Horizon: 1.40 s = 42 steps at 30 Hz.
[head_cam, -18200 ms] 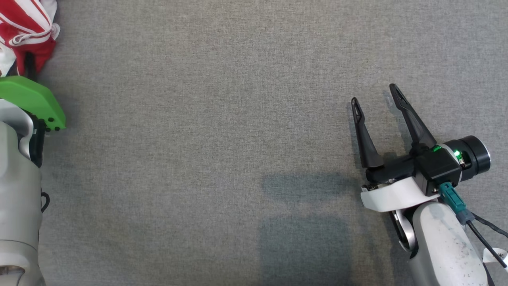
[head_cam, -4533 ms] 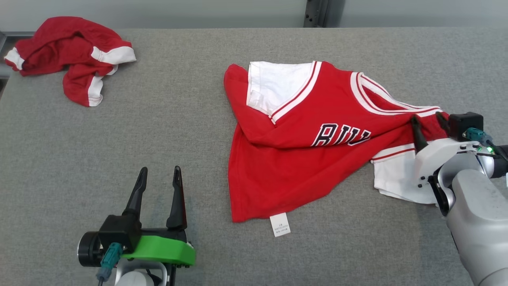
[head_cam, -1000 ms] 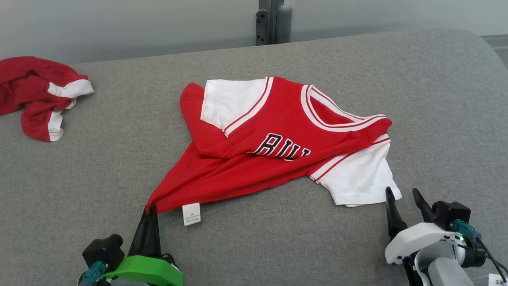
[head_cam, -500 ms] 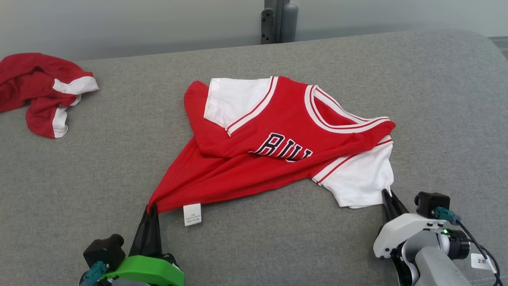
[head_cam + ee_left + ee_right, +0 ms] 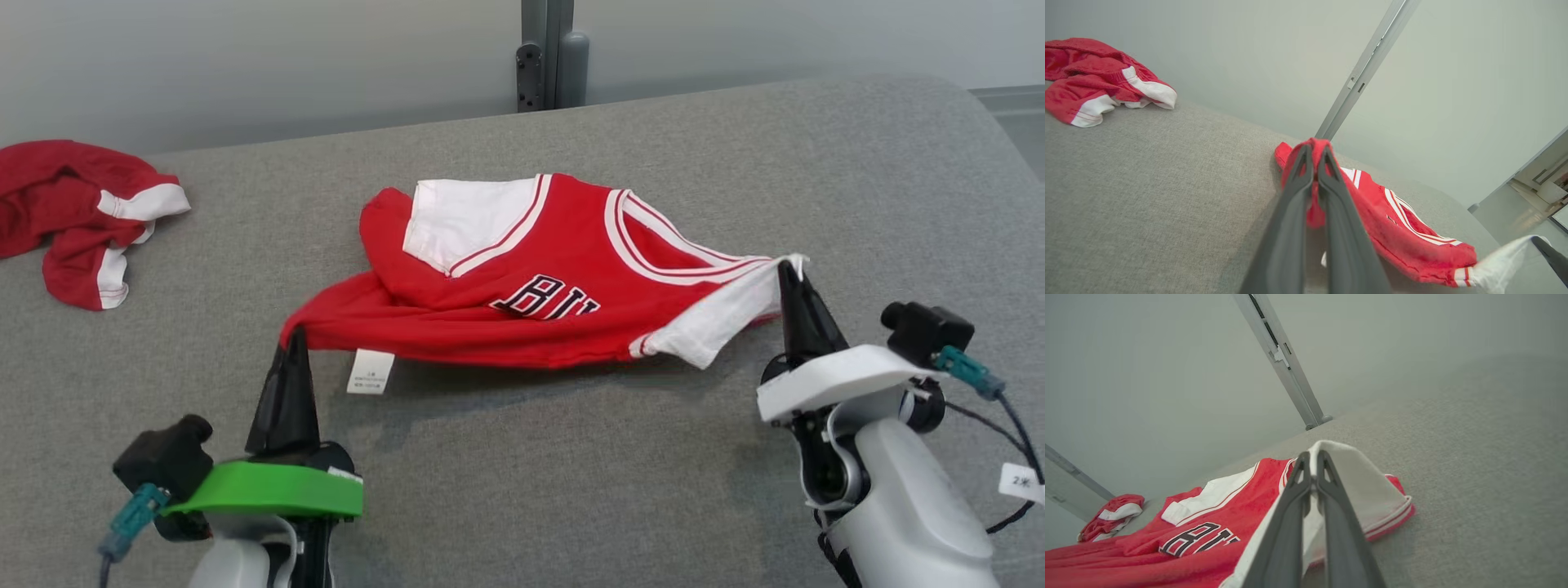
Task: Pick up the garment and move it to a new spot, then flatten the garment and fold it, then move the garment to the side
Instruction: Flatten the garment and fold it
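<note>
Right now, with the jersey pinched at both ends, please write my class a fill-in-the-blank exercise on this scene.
1. The left arm's jaws are shut on a ___ corner of the red-and-white basketball jersey.
2. The right arm's jaws are shut on the jersey's ___ sleeve.
3. The small white fabric label hangs nearest the ___ arm's jaws.
4. In the head view, the crumpled red-and-white garment lies on the grey fabric surface to the jersey's ___.

Missing words: red; white; left; left.

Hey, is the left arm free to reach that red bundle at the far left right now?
Probably not: its jaws are shut on a corner of the jersey. Otherwise nothing lies between them and the bundle.
</note>
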### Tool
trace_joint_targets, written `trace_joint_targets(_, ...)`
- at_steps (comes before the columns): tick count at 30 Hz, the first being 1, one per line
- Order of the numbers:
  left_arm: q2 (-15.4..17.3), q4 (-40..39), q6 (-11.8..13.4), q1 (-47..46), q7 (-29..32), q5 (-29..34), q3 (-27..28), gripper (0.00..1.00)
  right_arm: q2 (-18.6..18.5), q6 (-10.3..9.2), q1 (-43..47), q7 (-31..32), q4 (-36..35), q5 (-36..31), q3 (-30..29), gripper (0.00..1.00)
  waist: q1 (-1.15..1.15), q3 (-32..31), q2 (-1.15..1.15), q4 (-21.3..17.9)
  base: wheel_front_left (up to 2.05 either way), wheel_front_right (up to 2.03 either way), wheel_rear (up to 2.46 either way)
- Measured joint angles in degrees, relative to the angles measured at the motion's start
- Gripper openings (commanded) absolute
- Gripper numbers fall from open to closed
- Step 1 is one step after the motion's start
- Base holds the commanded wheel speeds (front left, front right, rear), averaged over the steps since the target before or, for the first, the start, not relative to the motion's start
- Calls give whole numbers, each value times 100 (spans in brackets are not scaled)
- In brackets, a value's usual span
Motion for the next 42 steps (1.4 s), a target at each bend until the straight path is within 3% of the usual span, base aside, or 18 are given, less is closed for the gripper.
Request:
trace_joint_targets(5,-7,-840,-105,-59,243,-510,200,0,-199,-4,141,245,-1479,976,-40,0,0,-158,0,-99,0,0,0)
trace_joint_targets(10,5,-1958,-80,-46,600,-1005,370,0,-354,-5,485,604,-3028,1547,-350,0,0,-328,0,-182,0,0,0)
trace_joint_targets(18,271,-3776,227,-30,1279,-1188,455,0,-279,-5,945,1377,-5179,1936,-1087,0,0,-498,0,-256,0,0,0)
trace_joint_targets(23,497,-4402,402,-263,1758,-1190,432,0,-180,-5,972,1892,-5954,1836,-1390,0,0,-420,0,-280,0,0,0)
trace_joint_targets(28,639,-4201,501,-695,2146,-1378,463,0,-49,-5,705,2364,-6011,1929,-1451,0,0,-200,0,-295,0,0,0)
trace_joint_targets(33,861,-3296,520,-1676,2466,-1485,620,0,4,-5,-222,2700,-5305,1890,-1278,0,0,191,0,-304,0,0,0)
trace_joint_targets(37,1137,-2295,479,-3158,2665,-1266,602,0,23,-7,-1781,2689,-4254,1483,-1110,0,0,599,0,-317,0,0,0)
trace_joint_targets(42,1284,-791,38,-5561,2610,-898,367,0,53,-5,-4272,2096,-2624,857,-1076,0,0,1128,0,-356,0,0,0)
